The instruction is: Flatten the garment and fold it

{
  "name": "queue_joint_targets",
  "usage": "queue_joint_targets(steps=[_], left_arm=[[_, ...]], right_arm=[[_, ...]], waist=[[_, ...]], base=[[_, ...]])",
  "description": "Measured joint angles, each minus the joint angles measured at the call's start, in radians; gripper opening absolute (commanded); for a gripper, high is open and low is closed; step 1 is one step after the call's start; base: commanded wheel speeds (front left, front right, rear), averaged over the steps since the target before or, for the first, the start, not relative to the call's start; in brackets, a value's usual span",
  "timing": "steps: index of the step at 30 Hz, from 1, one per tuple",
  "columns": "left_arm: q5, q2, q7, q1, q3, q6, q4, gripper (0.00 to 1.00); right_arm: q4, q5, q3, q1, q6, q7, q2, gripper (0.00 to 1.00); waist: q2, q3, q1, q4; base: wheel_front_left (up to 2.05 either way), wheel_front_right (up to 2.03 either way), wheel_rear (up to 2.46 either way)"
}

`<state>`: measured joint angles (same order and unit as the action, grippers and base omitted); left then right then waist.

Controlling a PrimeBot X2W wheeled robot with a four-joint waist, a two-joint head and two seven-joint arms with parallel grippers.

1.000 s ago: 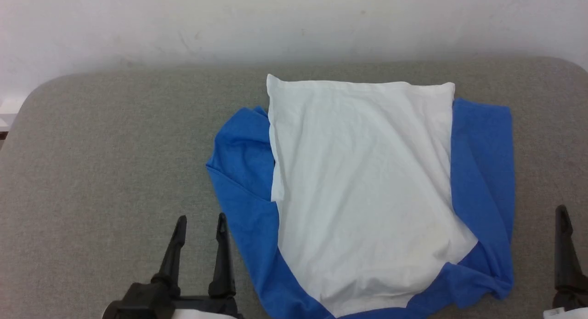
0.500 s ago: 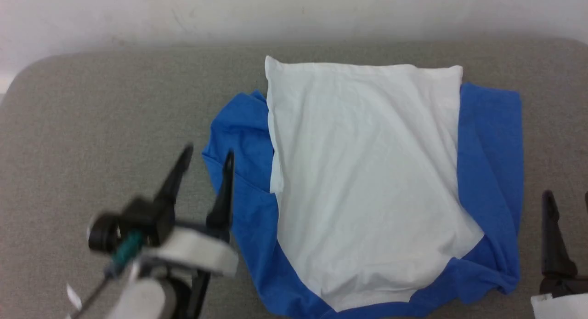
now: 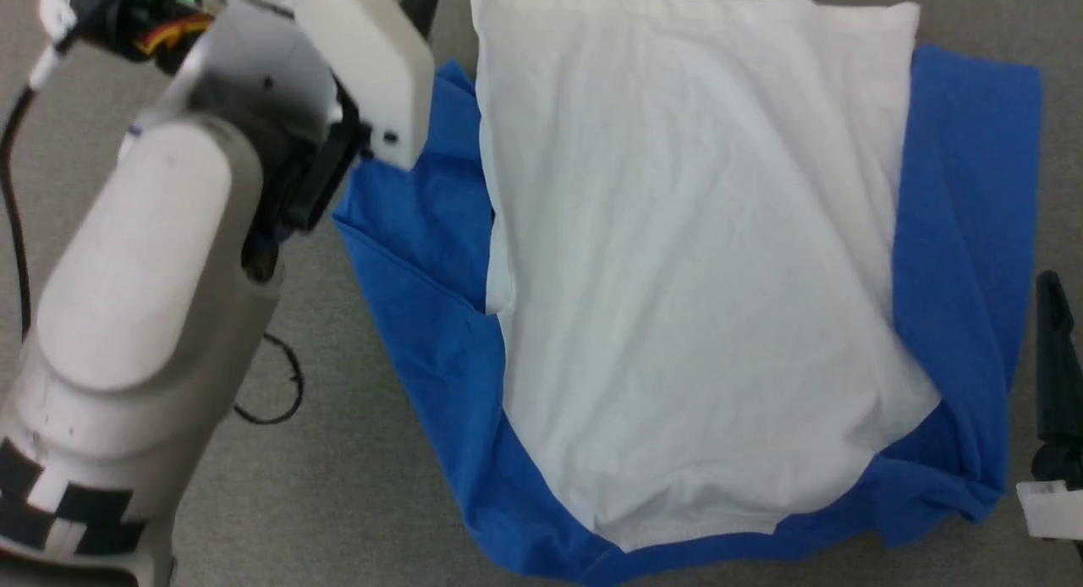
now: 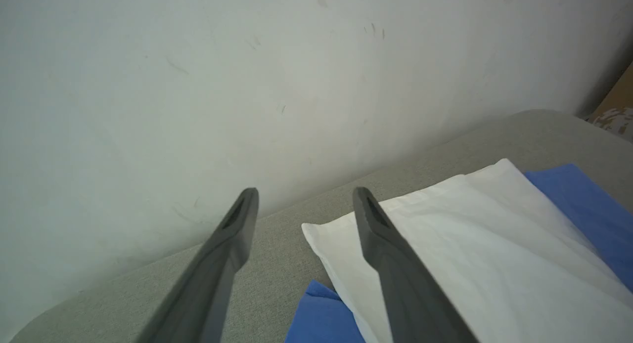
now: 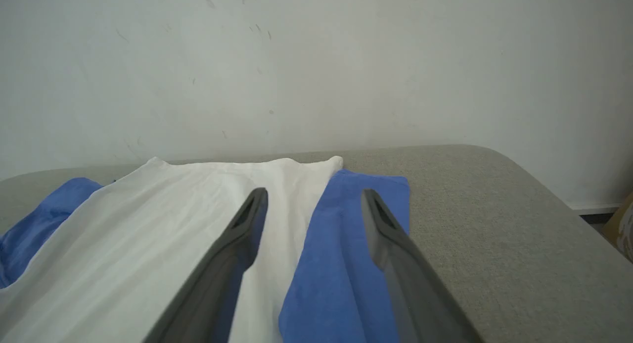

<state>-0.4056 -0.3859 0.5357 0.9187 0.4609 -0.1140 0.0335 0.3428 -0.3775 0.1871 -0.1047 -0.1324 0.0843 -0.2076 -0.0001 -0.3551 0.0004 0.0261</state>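
- Head view: the garment (image 3: 694,274) lies spread on the grey desk (image 3: 321,502). A large white panel (image 3: 677,232) is on top, and blue cloth (image 3: 964,232) shows along its left, right and near edges.
- It is mostly flat but untidy. The blue on the left is creased and tucked under the white, and the near right corner is bunched.
- My left gripper (image 4: 305,194) has its fingers apart with nothing between them. In the left wrist view it points at the far left corner of the white panel, one finger over bare desk and the other over white cloth, with the wall (image 4: 198,86) beyond. It sits well above the cloth.
- My left arm (image 3: 169,232) reaches across the desk beside the garment's left edge.
- My right gripper (image 5: 314,194) is also spread and empty. It looks along the right side, where the white meets the blue.
- The cloth looks thin, soft and light. I expect it to drape and go limp when lifted, to drag rather than slide cleanly, and to keep no shape of its own.
- The best holds are probably the far corners or the hem edge, pinched low against the desk. A pinch in the middle would likely raise a tent and add wrinkles.
- The layers overlap, so a shallow pinch may take only the top sheet and pull it off the blue beneath.
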Motion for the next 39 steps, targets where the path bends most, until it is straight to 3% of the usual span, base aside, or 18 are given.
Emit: queue_joint_targets(steps=[11,19,31,32,33,34,35,39], left_arm=[[0.02,0.029,0.153,0.174,0.039,0.002,-0.216,1.0],[0.03,0.015,0.204,0.176,0.064,0.0,-0.248,1.0],[0.027,-0.025,0.319,0.167,0.077,-0.024,-0.229,1.0],[0.026,-0.026,0.324,0.166,0.077,-0.028,-0.224,0.94],[0.024,-0.027,0.328,0.165,0.077,-0.029,-0.217,0.46],[0.022,-0.029,0.331,0.163,0.077,-0.029,-0.211,0.11],[0.02,-0.03,0.334,0.163,0.078,-0.029,-0.206,0.0],[-0.002,-0.026,0.344,0.153,0.085,-0.019,-0.186,0.0]], right_arm=[[-0.06,-0.074,-0.028,0.081,0.0,0.062,-0.103,1.0],[-0.102,-0.094,-0.033,0.1,0.0,0.092,-0.138,1.0],[-0.124,-0.104,-0.049,0.106,0.0,0.102,-0.169,1.0],[-0.126,-0.107,-0.049,0.106,0.0,0.102,-0.17,1.0],[-0.128,-0.108,-0.049,0.109,0.0,0.103,-0.171,1.0],[-0.13,-0.108,-0.049,0.112,0.0,0.103,-0.172,1.0],[-0.131,-0.108,-0.049,0.115,0.0,0.105,-0.174,1.0],[-0.137,-0.112,-0.051,0.124,0.0,0.111,-0.18,1.0]], waist=[[0.0,-0.193,0.0,0.014],[0.0,-0.275,-0.0002,0.036],[0.0,-0.301,-0.0004,0.051],[0.0,-0.304,-0.0004,0.052],[0.0,-0.307,-0.0004,0.054],[0.0,-0.309,-0.0005,0.055],[0.0,-0.312,-0.0005,0.056],[0.0,-0.322,-0.0005,0.062]], base=[[0.0,0.0,0.0],[0.0,0.0,0.0],[0.0,0.0,0.0],[0.0,0.0,0.0],[0.0,0.0,0.0],[0.0,0.0,0.0],[0.0,0.0,0.0],[0.0,0.0,0.0]])
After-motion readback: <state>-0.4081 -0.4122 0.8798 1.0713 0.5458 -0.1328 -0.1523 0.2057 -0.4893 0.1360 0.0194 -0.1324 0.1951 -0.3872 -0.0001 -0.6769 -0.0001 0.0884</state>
